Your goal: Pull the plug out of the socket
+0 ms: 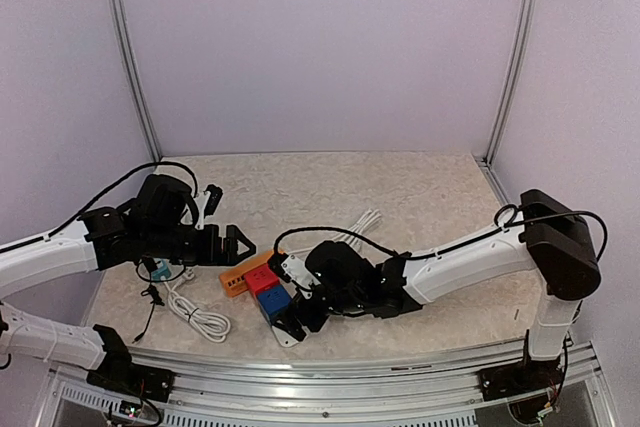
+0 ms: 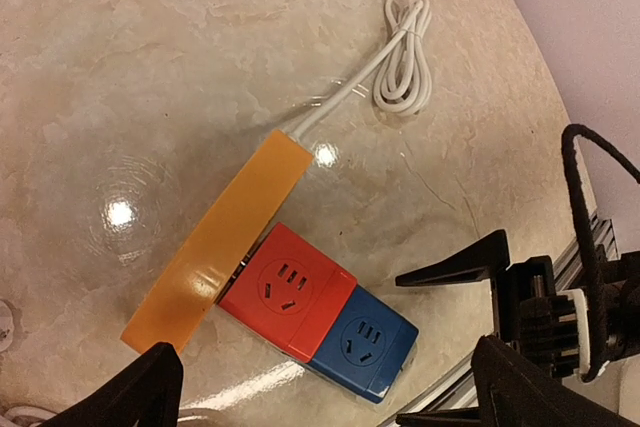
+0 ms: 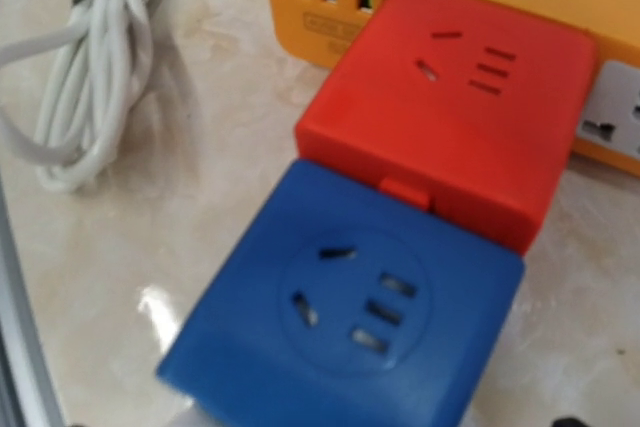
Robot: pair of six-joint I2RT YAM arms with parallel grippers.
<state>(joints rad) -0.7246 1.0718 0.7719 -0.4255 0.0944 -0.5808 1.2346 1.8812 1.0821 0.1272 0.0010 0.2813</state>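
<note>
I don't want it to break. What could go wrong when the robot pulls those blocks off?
The left hand is open, not pressing the orange strip, so it might slide along. The right hand hovers by the blue block, which might snap off the red block alone.

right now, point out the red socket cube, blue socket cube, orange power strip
red socket cube point(image 2: 285, 292), left wrist, top face
blue socket cube point(image 2: 365, 342), left wrist, top face
orange power strip point(image 2: 225, 232), left wrist, long side
</note>
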